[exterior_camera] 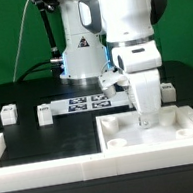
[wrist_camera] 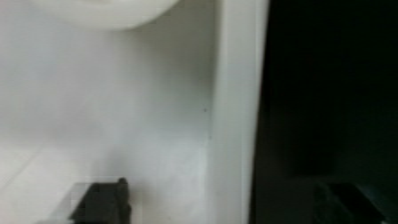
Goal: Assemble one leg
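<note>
large white square panel with corner holes [exterior_camera: 170,128] directly beneath gripper [exterior_camera: 146,120]; fingers [wrist_camera: 102,200] part open, pinching nothing, straddling panel edge. small white plastic cuboid leg [exterior_camera: 167,90] just beside gripper, exterior view's right, untouched. step: likely panel positioning. next: rise, reach leg.

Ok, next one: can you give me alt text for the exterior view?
A white robot arm holds its gripper down at the large white square panel, near one of its corner holes. On the black table toward the exterior view's left lie the marker board, one small tagged leg and a second leg.
</note>
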### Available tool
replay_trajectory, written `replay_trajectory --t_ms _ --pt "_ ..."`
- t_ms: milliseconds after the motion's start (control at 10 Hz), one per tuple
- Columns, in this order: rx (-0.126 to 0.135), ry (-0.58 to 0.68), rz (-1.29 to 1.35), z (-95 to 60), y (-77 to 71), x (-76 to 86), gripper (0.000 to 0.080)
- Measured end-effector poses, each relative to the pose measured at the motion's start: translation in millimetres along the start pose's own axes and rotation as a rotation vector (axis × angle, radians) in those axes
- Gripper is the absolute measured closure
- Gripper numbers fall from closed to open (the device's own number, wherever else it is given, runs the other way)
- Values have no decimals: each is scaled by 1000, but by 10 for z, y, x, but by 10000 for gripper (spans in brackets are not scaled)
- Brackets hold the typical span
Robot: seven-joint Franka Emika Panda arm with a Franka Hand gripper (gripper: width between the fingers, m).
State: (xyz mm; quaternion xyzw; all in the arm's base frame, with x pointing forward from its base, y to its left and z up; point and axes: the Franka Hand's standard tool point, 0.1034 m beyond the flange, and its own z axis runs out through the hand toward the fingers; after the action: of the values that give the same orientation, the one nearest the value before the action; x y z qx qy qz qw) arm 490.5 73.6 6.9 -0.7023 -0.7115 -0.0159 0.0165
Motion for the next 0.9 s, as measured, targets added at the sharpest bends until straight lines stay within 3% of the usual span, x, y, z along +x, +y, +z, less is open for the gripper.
replay_trajectory --t_ms 200,800,900 --pt "0 0 0 0 0 -2 158" --pt "-1 0 4 -6 -1 -1 151" --pt "-10 -6 43 -132 -57 22 151"
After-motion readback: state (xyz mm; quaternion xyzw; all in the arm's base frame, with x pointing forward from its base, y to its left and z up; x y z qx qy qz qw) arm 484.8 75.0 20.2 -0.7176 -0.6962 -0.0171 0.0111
